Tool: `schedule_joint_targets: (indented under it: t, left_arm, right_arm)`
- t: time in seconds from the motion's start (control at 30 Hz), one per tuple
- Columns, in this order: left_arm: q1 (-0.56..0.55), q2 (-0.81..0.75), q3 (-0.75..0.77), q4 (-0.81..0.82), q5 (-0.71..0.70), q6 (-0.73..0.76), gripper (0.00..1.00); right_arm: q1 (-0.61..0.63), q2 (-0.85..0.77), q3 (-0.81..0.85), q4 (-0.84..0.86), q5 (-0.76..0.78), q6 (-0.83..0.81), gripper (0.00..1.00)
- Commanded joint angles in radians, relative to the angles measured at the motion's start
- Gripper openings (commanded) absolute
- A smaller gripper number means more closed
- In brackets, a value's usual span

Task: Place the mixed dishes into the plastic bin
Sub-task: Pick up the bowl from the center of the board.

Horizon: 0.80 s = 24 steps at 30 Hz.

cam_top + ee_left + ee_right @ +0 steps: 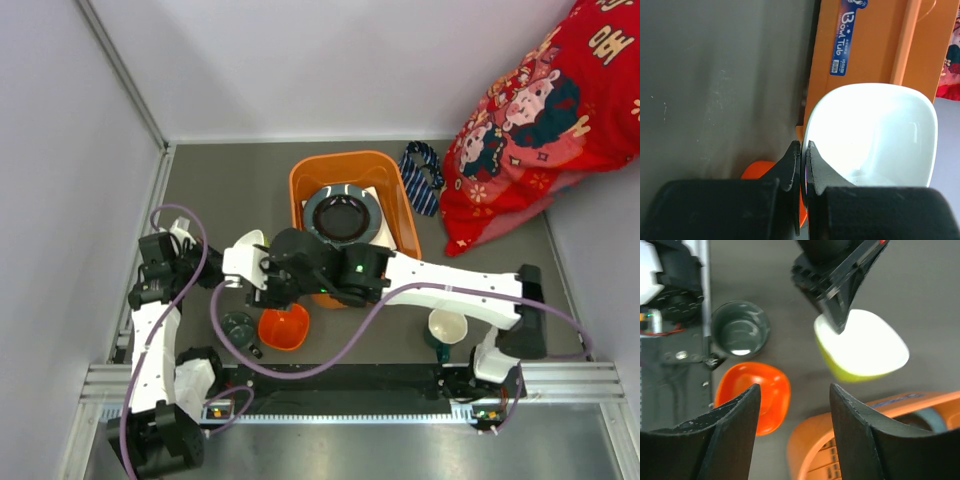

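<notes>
Just beside the outer wall of the orange plastic bin [875, 45], the left gripper [803, 150] is clenched on the rim of a lime bowl [875, 130] with a white inside. The right gripper [795, 390] hangs released, its fingers spread above the orange bowl [771, 385], near the teal cup [740, 330]. A blue-grey plate [343, 212] lies inside the bin, and the cream mug [447, 326] stands well apart.

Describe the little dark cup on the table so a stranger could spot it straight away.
Find the big orange bin in the middle, then come toward the near edge to the small orange bowl. The cup stands just left of that bowl, near the black rail. It is the only dark teal dish, round and smaller than the bowl.
</notes>
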<state>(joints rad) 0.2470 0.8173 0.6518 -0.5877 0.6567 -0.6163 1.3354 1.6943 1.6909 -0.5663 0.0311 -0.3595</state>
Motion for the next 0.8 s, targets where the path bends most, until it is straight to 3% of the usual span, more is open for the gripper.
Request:
schedule_joint_targets:
  t: [0.0, 0.37, 0.77]
  left_arm:
    - [-0.005, 0.032, 0.003, 0.107, -0.003, -0.028, 0.0]
    - [-0.008, 0.069, 0.045, 0.112, -0.012, -0.005, 0.0]
    - [-0.008, 0.034, 0.039, 0.088, -0.006, 0.0, 0.0]
  right_arm:
    - [0.048, -0.122, -0.115, 0.013, -0.077, 0.132, 0.57]
    - [0.189, -0.071, -0.278, 0.075, -0.065, 0.252, 0.56]
    - [0.197, 0.054, -0.301, 0.155, -0.034, 0.206, 0.55]
